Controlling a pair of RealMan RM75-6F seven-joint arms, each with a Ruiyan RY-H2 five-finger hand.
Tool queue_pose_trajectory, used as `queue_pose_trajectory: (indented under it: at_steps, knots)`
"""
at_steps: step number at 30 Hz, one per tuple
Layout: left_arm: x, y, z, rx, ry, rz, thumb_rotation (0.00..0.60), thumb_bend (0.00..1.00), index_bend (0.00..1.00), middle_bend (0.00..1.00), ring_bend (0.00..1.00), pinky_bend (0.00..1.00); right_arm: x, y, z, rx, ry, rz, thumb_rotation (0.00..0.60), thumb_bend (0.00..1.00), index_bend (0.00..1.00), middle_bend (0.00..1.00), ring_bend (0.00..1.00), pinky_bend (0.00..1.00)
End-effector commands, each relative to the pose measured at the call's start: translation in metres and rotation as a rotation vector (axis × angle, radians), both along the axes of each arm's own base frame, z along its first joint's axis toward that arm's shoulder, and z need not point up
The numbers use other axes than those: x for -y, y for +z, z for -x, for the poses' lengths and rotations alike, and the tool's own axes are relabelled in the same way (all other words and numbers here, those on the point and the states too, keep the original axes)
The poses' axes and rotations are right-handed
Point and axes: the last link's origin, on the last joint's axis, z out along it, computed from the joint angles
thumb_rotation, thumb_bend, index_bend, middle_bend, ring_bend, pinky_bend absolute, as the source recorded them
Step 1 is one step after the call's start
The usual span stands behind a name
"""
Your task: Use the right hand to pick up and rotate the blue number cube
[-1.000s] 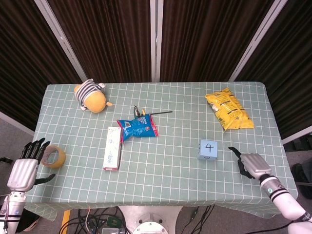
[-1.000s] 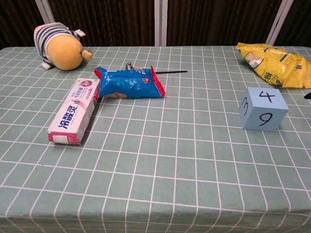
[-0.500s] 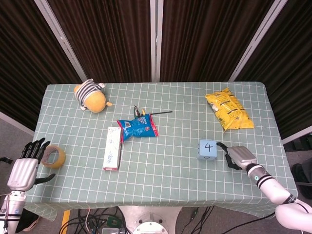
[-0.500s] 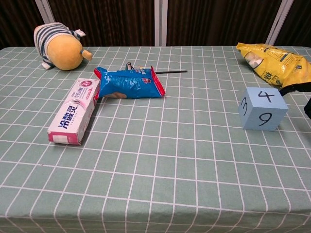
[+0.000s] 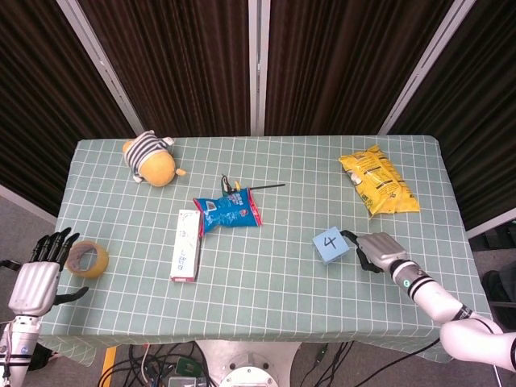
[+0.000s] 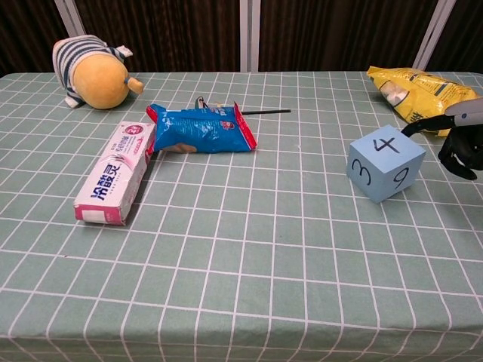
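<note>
Our right hand [image 5: 375,251] sits against the right side of the blue number cube [image 5: 330,244], fingers spread and not yet wrapped around it; the cube rests on the counter [image 5: 266,282], skewed to the grid, 4 up. We judge the main risk to be shoving: one-sided contact could slide or spin the cube away before we get a grip. The yellow chip bag [image 5: 377,183] lies well behind, the blue snack packet [image 5: 228,213] and toothpaste box [image 5: 186,244] well off to its left, so nothing blocks us. Our left hand [image 5: 38,276] rests apart, empty, beside the tape roll [image 5: 87,259].
</note>
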Motion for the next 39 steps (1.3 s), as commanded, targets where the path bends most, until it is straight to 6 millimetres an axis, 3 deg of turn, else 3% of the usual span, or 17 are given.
queue_pose_trajectory:
  at_steps: [1,8,17,39]
  knots:
    - [0.000,0.001,0.000,0.000,0.001,-0.001,0.600,0.00,0.07,0.00,0.00,0.01,0.009,-0.002,-0.010,-0.030,0.018,-0.028,0.600,1.00,0.10,0.96,0.87,0.74]
    - [0.000,0.001,0.003,0.004,0.010,-0.002,0.600,0.00,0.07,0.00,0.00,0.01,0.028,-0.008,-0.036,-0.075,0.044,-0.066,0.600,1.00,0.10,0.96,0.87,0.74]
    - [0.000,0.002,0.009,0.008,0.019,-0.004,0.600,0.00,0.07,0.00,0.00,0.01,0.038,-0.016,-0.068,-0.122,0.067,-0.110,0.600,1.00,0.10,0.96,0.87,0.74]
    - [0.003,0.006,0.013,0.021,0.021,-0.018,0.600,0.00,0.07,0.00,0.00,0.01,0.024,-0.027,-0.103,-0.163,0.124,-0.175,0.600,1.00,0.11,0.96,0.87,0.74]
